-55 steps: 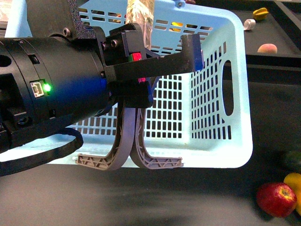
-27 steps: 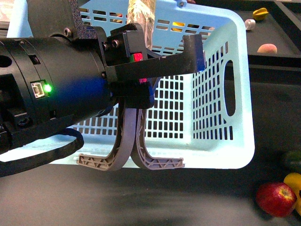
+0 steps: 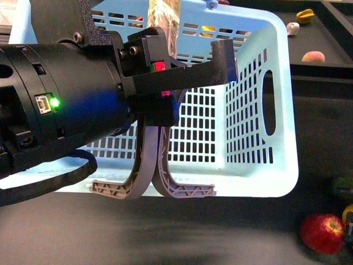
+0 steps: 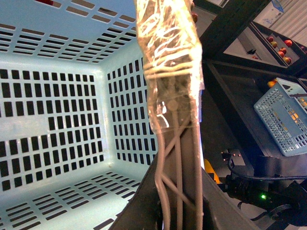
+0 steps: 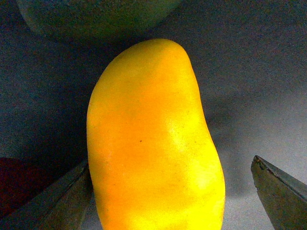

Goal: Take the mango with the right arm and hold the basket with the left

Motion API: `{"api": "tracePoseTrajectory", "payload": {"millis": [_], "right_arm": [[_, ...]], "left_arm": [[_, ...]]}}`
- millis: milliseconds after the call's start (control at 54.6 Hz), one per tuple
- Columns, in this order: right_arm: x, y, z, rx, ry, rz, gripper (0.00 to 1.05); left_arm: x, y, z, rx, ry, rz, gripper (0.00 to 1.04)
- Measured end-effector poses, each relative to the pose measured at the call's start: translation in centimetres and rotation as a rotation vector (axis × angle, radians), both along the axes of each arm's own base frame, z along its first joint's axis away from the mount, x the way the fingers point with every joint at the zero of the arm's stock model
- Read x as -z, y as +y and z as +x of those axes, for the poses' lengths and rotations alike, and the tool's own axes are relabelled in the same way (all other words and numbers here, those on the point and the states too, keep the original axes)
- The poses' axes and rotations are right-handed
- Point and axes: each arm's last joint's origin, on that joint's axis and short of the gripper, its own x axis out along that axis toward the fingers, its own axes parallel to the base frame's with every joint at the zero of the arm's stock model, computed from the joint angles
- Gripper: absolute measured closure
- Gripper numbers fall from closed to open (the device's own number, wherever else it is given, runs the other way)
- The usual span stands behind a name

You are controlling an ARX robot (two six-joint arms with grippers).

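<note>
Biggest change from half a second back: your mango [image 3: 348, 213] is nearly covered in the front view now. Only a yellow sliver shows at the right edge with something dark in front of it, where before a good chunk was visible. Otherwise the basket [image 3: 259, 182] and the left arm [image 3: 60, 105] sit where they were.

Closest in, the right wrist view has the mango [image 5: 153, 143] filling the middle, lying on the dark table [image 5: 268, 96]. Your right end effector [image 5: 168, 201] is spread wide with a finger on each side of the fruit and nothing gripped yet. One finger [image 5: 53, 199] sits right up against the skin, can't tell if it's actually touching. The other is clearly apart. A dark green thing [image 5: 96, 19] lies just past the mango's far tip, and the red apple [image 3: 324, 233] is just beside the mango.

Further in, the left arm, green light on, fills the left of the front view. Your left end effector [image 4: 178, 208] is closed on the grey handles [image 3: 148, 182] of the turquoise basket. The left wrist view shows the clear-taped part of the handles running up between its fingers, with the basket's slotted inside behind.

Way back, a peachy fruit [image 3: 313, 56] and a yellow star-shaped one [image 3: 305, 15] sit on a dark shelf, well apart from the basket.
</note>
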Motion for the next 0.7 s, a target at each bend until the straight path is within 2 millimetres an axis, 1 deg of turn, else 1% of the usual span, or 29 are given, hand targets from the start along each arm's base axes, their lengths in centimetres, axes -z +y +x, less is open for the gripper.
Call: {"api": "tracePoseTrajectory", "payload": {"millis": [128, 220, 293, 329, 366, 476, 586, 695], "right_arm": [[0.2, -0.1, -0.1, 0.008, -0.001, 0.000, 0.09], [0.4, -0.2, -0.1, 0.009, -0.003, 0.001, 0.20], [0.7, -0.4, -0.2, 0.020, 0.007, -0.014, 0.34], [0.7, -0.5, -0.3, 0.023, 0.006, -0.012, 0.39], [0.6, -0.6, -0.3, 0.023, 0.002, -0.010, 0.41], [0.2, -0.7, -0.5, 0.023, -0.006, 0.007, 0.43], [-1.0, -0.4, -0.7, 0.017, -0.028, 0.049, 0.43], [-4.9, 0.3, -0.3, -0.023, -0.124, 0.118, 0.43]], "left_arm": [[0.0, 0.0, 0.0, 0.001, 0.000, 0.000, 0.98], [0.0, 0.0, 0.0, 0.000, 0.001, 0.000, 0.98], [0.0, 0.0, 0.0, 0.000, 0.000, 0.001, 0.98], [0.0, 0.0, 0.0, 0.000, -0.001, 0.001, 0.98], [0.0, 0.0, 0.0, 0.000, 0.000, 0.001, 0.98], [0.0, 0.0, 0.0, -0.001, 0.002, -0.002, 0.98], [0.0, 0.0, 0.0, 0.000, 0.001, 0.000, 0.98], [0.0, 0.0, 0.0, 0.000, 0.000, 0.000, 0.98]]}}
